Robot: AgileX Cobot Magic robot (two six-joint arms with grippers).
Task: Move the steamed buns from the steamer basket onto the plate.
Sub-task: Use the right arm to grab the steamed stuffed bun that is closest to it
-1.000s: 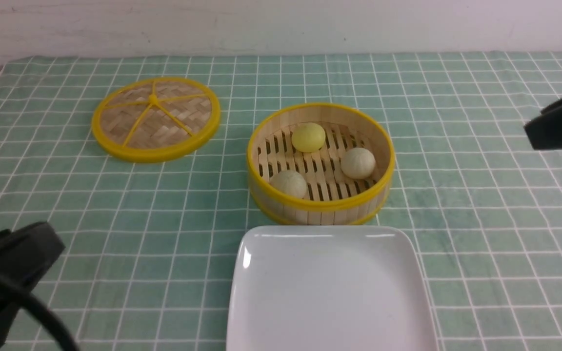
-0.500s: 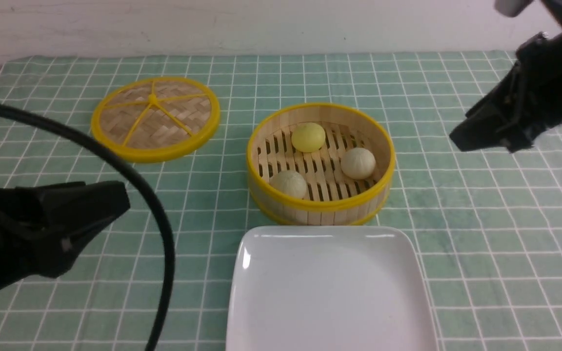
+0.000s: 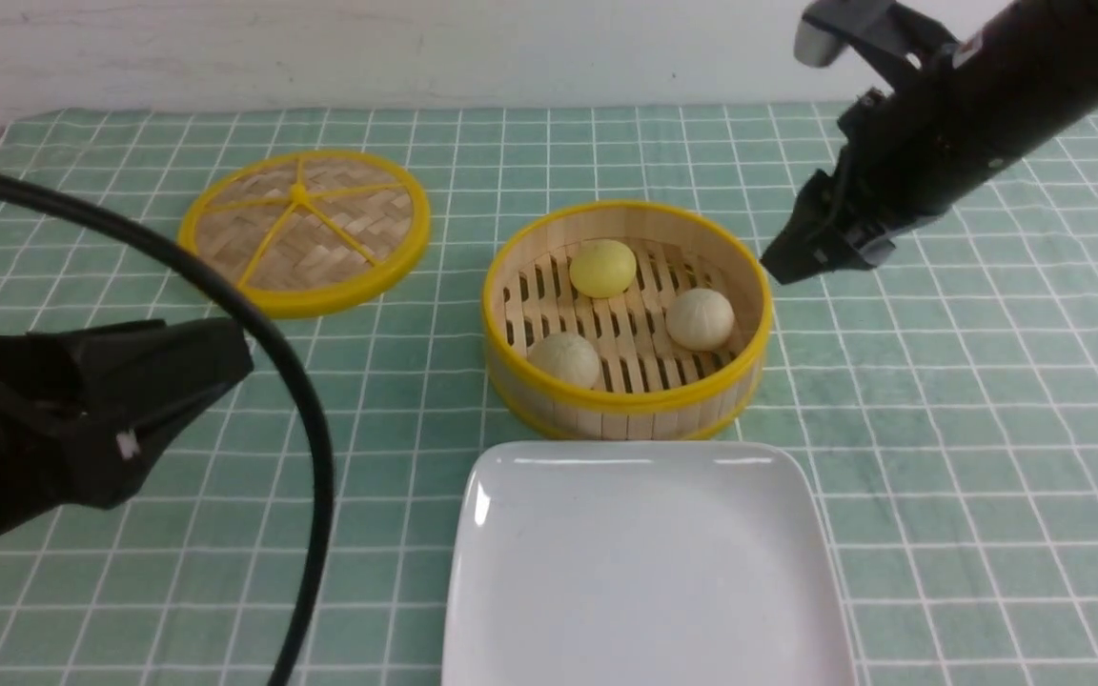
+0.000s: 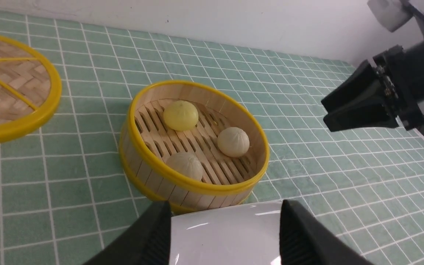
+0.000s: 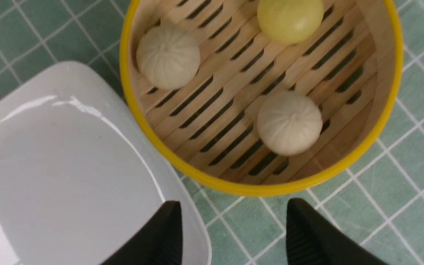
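Front view: on table [image 3: 987, 429], plate [image 3: 644, 572] bare just beside basket [image 3: 625, 405]; approach step, seemingly, with right hand [image 3: 785, 264] spread, empty, raised by basket's right rim, left hand [image 3: 215, 357] spread, empty, well off; three buns [image 3: 700, 318] inside basket, next calling for descent onto nearest, gentle closing.

**A:** What sort of place is this?

**B:** A robot test setup, dressed to look like a mealtime setting. It is not a real kitchen or dining room.

**A:** What makes it a test setup?

**B:** Two black robot arms reach in over the scene, the left arm [image 3: 53, 419] and the right arm [image 3: 968, 124]. A thick black cable [image 3: 318, 448] loops across the near side. Behind everything is a bare white wall [image 3: 416, 48].

**A:** And the mealtime part?

**B:** A green checked tablecloth [image 3: 940, 429] is spread under everything. On it stands a bamboo steamer basket [image 3: 625, 395] with steamed buns [image 3: 603, 268] inside. Its woven lid [image 3: 304, 232] lies flat to one side. A glossy white plate [image 3: 644, 572] sits just in front.
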